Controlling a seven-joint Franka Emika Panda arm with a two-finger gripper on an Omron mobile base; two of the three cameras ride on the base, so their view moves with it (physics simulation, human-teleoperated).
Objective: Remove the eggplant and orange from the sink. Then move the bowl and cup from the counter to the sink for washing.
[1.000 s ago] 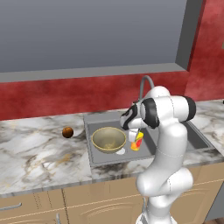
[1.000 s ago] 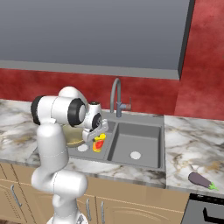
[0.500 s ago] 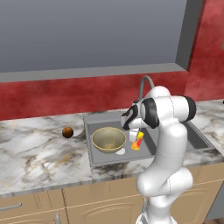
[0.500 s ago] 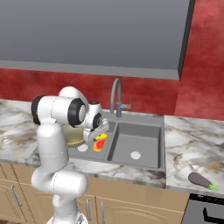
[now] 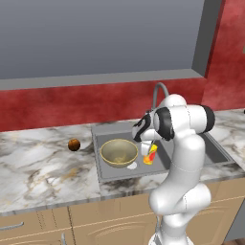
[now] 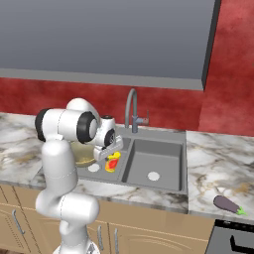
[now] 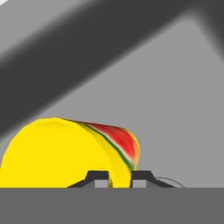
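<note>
The gripper point(image 7: 113, 179) is clenched on the rim of the cup point(image 7: 65, 153): in the hand view its two dark tips sit on either side of the yellow wall, with the red and green mark running along the cup's side just beyond them. In the left base view the cup point(image 5: 150, 154) hangs tilted under the gripper point(image 5: 148, 143), inside the left basin of the sink point(image 5: 215, 148). Whether it touches the basin floor cannot be told. The right base view shows the same cup point(image 6: 113, 162) beneath the gripper point(image 6: 112, 149), low in that basin of the sink point(image 6: 181, 186).

The bowl point(image 5: 118, 152) lies upright in the same left basin, just beside the cup on the side away from the tap point(image 5: 158, 93), with a white drain point(image 5: 132, 165) showing between them at the front of the sink. In the right base view the bowl point(image 6: 83, 155) is partly hidden behind the arm. The right basin holds a white drain point(image 6: 154, 175) on its floor.

The orange point(image 5: 73, 144) rests on the marble counter point(image 5: 38, 167), near the sink's left edge and apart from it. The eggplant point(image 6: 227, 204) lies on the counter point(image 6: 218, 168) well to the right of the sink, close to the counter's front edge.
</note>
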